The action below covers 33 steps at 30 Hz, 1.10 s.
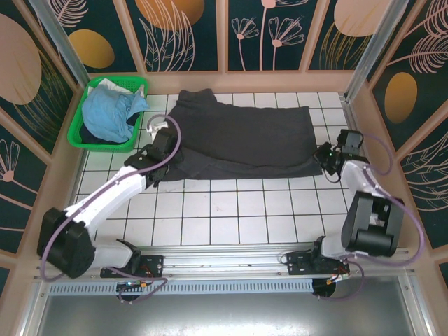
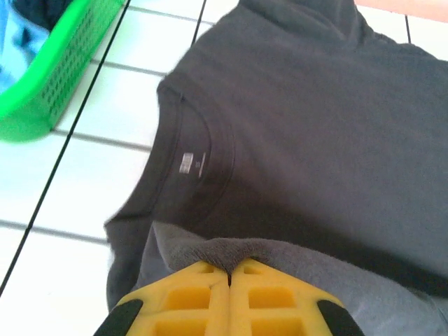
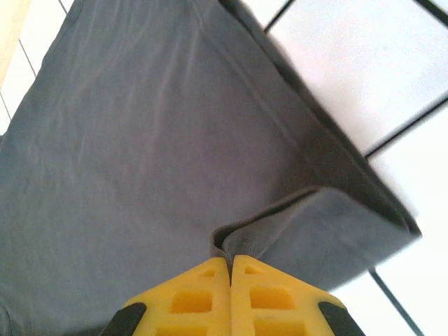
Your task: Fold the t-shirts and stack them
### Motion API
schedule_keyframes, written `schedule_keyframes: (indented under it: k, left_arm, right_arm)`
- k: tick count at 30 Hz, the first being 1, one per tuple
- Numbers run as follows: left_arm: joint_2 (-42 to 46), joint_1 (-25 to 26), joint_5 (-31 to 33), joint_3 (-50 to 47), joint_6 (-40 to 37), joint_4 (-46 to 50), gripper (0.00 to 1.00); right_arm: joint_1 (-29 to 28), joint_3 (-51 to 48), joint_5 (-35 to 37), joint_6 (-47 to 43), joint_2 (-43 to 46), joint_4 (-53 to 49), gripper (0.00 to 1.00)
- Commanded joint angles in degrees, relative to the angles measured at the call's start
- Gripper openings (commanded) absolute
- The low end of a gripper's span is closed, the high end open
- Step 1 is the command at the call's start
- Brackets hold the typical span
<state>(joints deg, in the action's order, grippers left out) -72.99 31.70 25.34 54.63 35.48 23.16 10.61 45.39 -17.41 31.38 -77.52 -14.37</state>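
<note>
A dark charcoal-grey t-shirt (image 1: 241, 140) lies spread across the far half of the tiled table, collar end to the left. My left gripper (image 1: 162, 150) is shut on a fold of its left edge near the collar (image 2: 203, 150); the yellow jaws (image 2: 229, 269) pinch grey cloth. My right gripper (image 1: 327, 157) is shut on the shirt's right hem corner, where a pinched fold (image 3: 280, 224) rises from the closed jaws (image 3: 229, 262). A light blue t-shirt (image 1: 108, 112) lies crumpled in the green basket.
The green plastic basket (image 1: 87, 136) stands at the back left corner, its wall close to the left gripper (image 2: 56, 77). White tiles (image 1: 231, 210) lie between the shirt and the arm bases. Patterned walls ring the table.
</note>
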Motion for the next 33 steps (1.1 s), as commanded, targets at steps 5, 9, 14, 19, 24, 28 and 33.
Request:
schedule_keyframes:
  k: [5, 9, 14, 19, 24, 28, 33]
  left_arm:
    - [18.79, 5.49, 0.55, -9.34, 13.4, 15.72, 0.0]
    - [20.58, 6.17, -0.34, -12.97, 15.93, 17.91, 0.0]
    - [17.46, 6.11, 0.88, -14.17, 14.57, 14.62, 0.0]
    - [8.49, 6.09, 7.65, -7.17, 10.03, 13.23, 0.0]
    - [-4.75, 5.98, 10.34, 2.75, 4.58, 13.31, 0.0]
    - [-11.18, 5.54, 12.07, 7.91, 1.45, 13.16, 0.0]
    - [-18.06, 2.67, 10.96, 13.62, -2.98, 11.49, 0.0]
  right_arm:
    - [-0.69, -10.29, 3.04, 0.41, 14.96, -7.07, 0.0]
    - [-0.18, -12.62, 4.75, 2.03, 21.36, -6.4, 0.0]
    - [2.14, -12.76, 4.83, 2.63, 20.21, -2.25, 0.0]
    - [3.43, -8.77, 2.64, 3.3, 12.62, 3.41, 0.0]
    - [4.73, -3.03, 3.69, 2.64, 5.19, 5.76, 0.0]
    - [5.73, 0.66, 1.7, 2.73, -0.25, 7.86, 0.0]
    - [6.13, 5.26, 1.24, 3.16, -6.83, 9.28, 0.0]
